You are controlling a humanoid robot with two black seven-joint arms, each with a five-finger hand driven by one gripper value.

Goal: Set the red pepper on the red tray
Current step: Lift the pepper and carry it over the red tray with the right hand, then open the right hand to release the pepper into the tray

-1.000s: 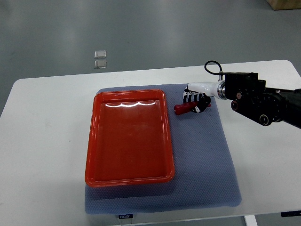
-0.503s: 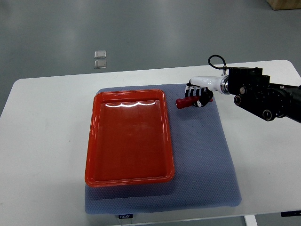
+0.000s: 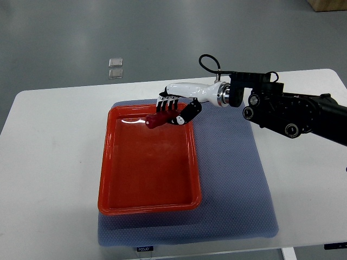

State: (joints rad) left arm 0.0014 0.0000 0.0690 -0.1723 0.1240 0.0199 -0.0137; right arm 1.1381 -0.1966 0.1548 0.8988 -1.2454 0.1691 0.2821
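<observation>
The red tray [image 3: 149,162] lies on a blue-grey mat [image 3: 233,179] on the white table. My right hand [image 3: 172,110] comes in from the right edge and is shut on the red pepper [image 3: 157,119]. It holds the pepper above the far right part of the tray. The pepper's tip sticks out to the left of the fingers [image 3: 165,101]. The tray holds nothing. The left arm is out of view.
The right arm's dark forearm [image 3: 287,111] spans the mat's far right side above the table. Two small clear squares [image 3: 115,68] lie on the floor beyond the table's far edge.
My right hand has lifted the red pepper off the mat and carried it left, from beside the tray's far right corner to above the tray.
</observation>
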